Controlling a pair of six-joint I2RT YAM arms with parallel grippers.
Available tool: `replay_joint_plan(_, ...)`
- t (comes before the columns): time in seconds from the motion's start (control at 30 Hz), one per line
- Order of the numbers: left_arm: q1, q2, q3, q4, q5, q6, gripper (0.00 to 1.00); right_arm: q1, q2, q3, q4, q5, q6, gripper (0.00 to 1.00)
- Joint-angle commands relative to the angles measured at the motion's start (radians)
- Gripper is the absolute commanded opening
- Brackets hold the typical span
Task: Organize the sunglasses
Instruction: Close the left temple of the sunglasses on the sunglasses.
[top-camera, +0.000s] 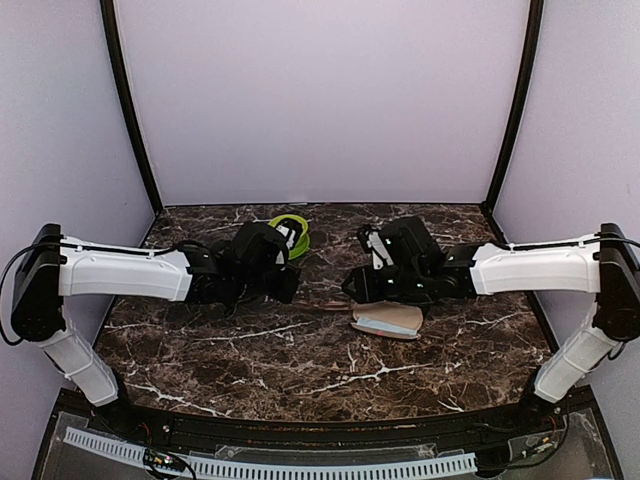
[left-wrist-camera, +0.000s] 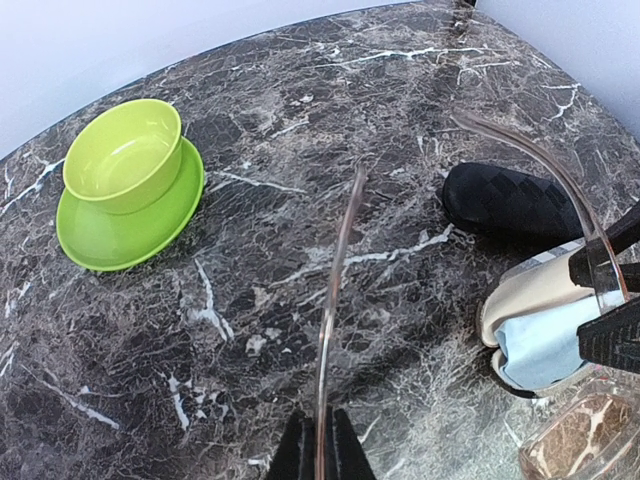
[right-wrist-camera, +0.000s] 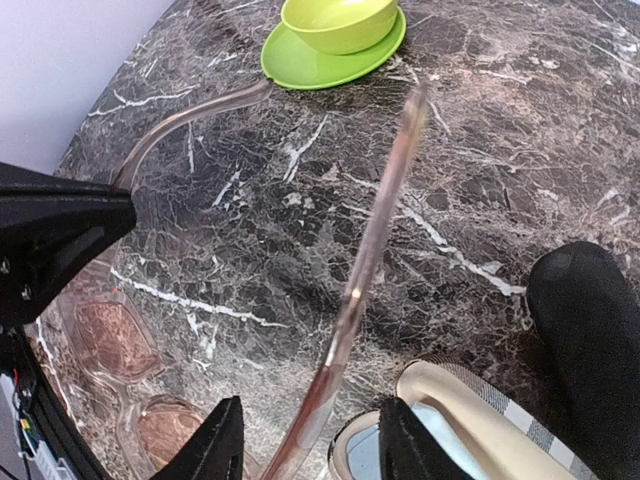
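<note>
The reddish-brown translucent sunglasses (top-camera: 322, 298) hang unfolded between my two grippers, above the marble. My left gripper (left-wrist-camera: 322, 435) is shut on one temple arm (left-wrist-camera: 338, 270). My right gripper (right-wrist-camera: 310, 425) is open, its jaws wide on either side of the other temple arm (right-wrist-camera: 375, 240) without touching it. The lenses (right-wrist-camera: 110, 335) show low left in the right wrist view. The open striped beige case (top-camera: 388, 320) with pale blue lining (left-wrist-camera: 540, 340) lies just below the right gripper. The black wire-frame pair is out of view.
A green bowl on a green saucer (top-camera: 292, 232) stands at the back centre, behind the left gripper. A black bumpy case (left-wrist-camera: 510, 200) lies beyond the beige case, under the right arm. Purple walls enclose the table on three sides.
</note>
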Motion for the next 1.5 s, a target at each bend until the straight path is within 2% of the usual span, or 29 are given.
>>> replay_joint_plan(0.0,0.001,-0.06,-0.018,0.034,-0.043,-0.027,0.0,0.022,-0.002,-0.012,-0.012,0.049,-0.032,0.49)
replay_joint_plan(0.2,0.001,-0.062,-0.049,0.063,-0.02,-0.016,0.0,0.049,0.015,0.02,-0.033,0.066,-0.079,0.52)
replay_joint_plan(0.47,0.0,-0.059,-0.072,0.072,-0.02,-0.001,0.0,0.07,0.034,0.051,-0.028,0.038,-0.127,0.51)
replay_joint_plan(1.0,-0.002,-0.043,-0.077,0.075,-0.02,0.007,0.0,0.088,0.088,0.066,0.025,-0.133,-0.168,0.52)
replay_joint_plan(1.23,-0.004,-0.036,-0.085,0.082,-0.021,0.012,0.0,0.088,0.081,0.034,0.071,-0.244,-0.198,0.61)
replay_joint_plan(1.33,-0.005,-0.039,-0.095,0.088,-0.022,0.014,0.0,0.087,0.072,0.022,0.073,-0.227,-0.183,0.65)
replay_joint_plan(1.4,-0.005,-0.042,-0.103,0.092,-0.02,0.017,0.0,0.087,0.054,0.021,0.068,-0.21,-0.177,0.74)
replay_joint_plan(1.47,-0.005,-0.042,-0.102,0.09,-0.02,0.02,0.0,0.087,0.049,0.024,0.063,-0.205,-0.178,0.78)
